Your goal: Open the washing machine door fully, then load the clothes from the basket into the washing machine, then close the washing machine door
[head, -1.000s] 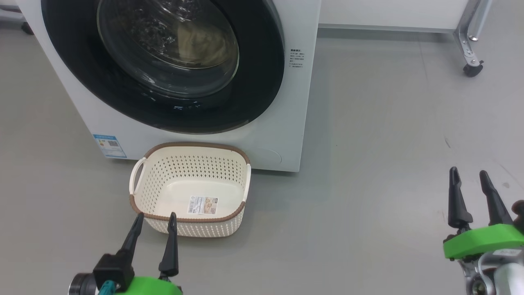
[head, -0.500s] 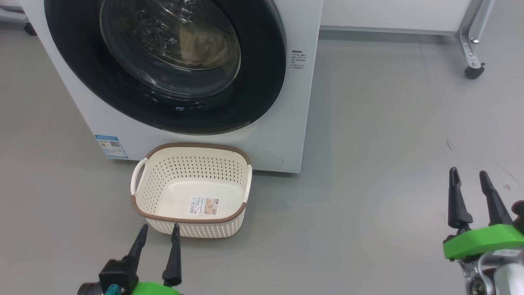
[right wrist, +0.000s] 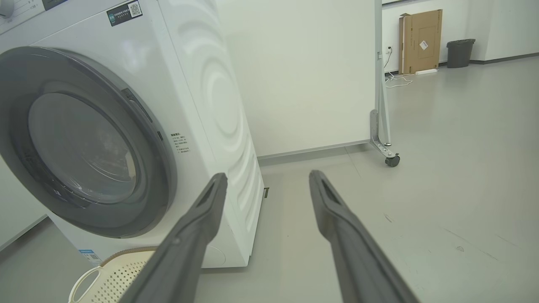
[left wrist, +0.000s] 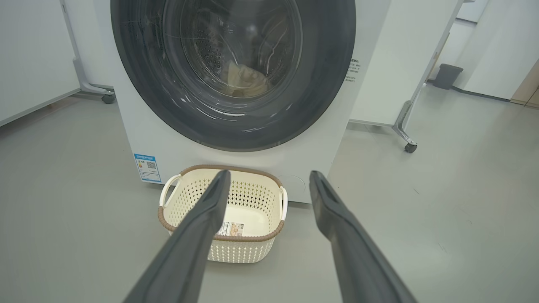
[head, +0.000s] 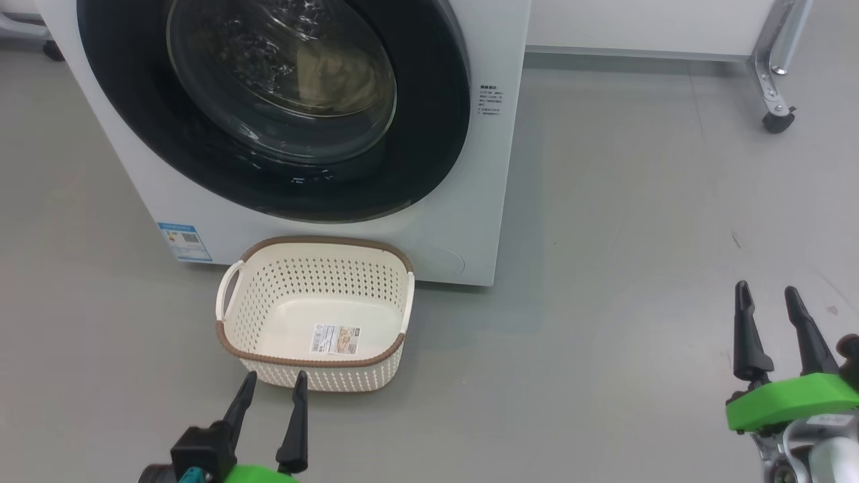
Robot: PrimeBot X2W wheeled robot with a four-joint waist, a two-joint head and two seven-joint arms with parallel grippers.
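Note:
The white washing machine (head: 470, 221) (left wrist: 168, 139) (right wrist: 219, 105) stands with its black-ringed washing machine door (head: 429, 134) (left wrist: 328, 84) (right wrist: 80, 147) shut flat against the front. Pale yellow clothes (head: 339, 74) (left wrist: 248, 82) lie inside the drum, seen through the glass. On the floor before it sits the cream basket (head: 325, 239) (left wrist: 248, 250) (right wrist: 113, 273), holding nothing but its sticker. My left gripper (head: 275, 379) (left wrist: 269, 174) hovers open just short of the basket's near wall. Far to the right over the floor, my right gripper (head: 765, 288) (right wrist: 267, 174) is open and holds nothing.
A wheeled metal frame leg (head: 778, 121) (left wrist: 410, 147) (right wrist: 392, 160) holding a white panel stands right of the machine. A cardboard box (right wrist: 421, 40) and a dark bin (right wrist: 460, 52) sit far back. Bare grey floor (head: 637, 268) lies to the right.
My left gripper has dipped slightly toward the bottom of the head view. The right gripper has stayed still. The head camera shifted a little.

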